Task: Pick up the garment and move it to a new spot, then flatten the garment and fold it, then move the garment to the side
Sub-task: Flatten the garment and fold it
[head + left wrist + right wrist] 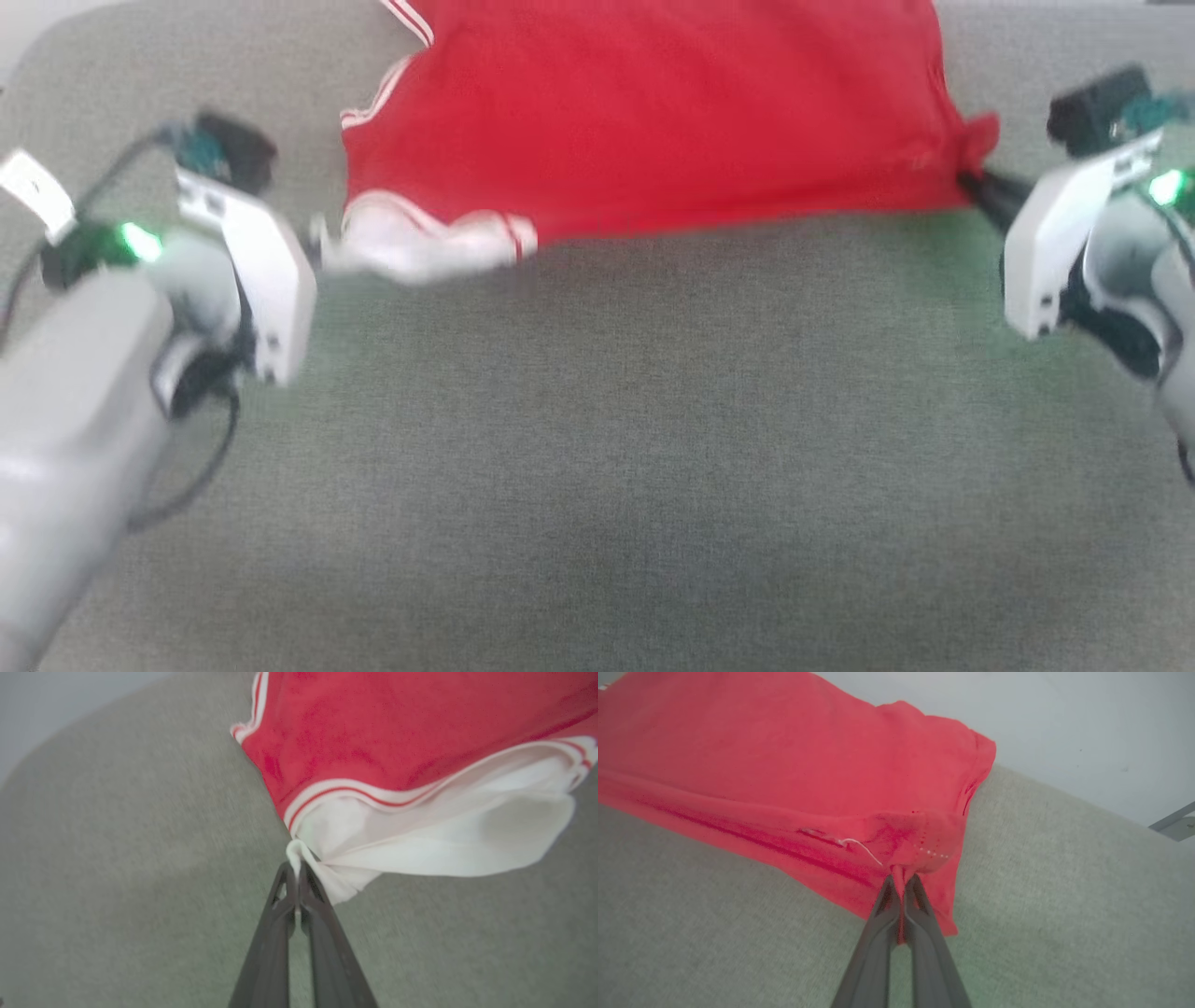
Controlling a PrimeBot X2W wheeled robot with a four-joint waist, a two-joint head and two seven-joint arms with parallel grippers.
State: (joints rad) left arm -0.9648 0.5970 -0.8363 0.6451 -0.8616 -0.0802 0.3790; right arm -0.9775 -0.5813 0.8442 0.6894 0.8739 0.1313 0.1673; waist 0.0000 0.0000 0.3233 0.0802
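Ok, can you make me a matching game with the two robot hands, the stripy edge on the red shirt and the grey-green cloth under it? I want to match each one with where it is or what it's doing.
Things:
1. left gripper, two long dark fingers
2. right gripper, two long dark fingers
3. grey-green cloth surface
4. white-and-red striped trim

Places and states:
A. spreads out under the red jersey shirt
B. shut on a red corner of the shirt
C. runs between the red cloth and the sleeve
D. shut on the shirt's soft white sleeve

Pairs: 1-D, 2-B, 3-A, 4-C
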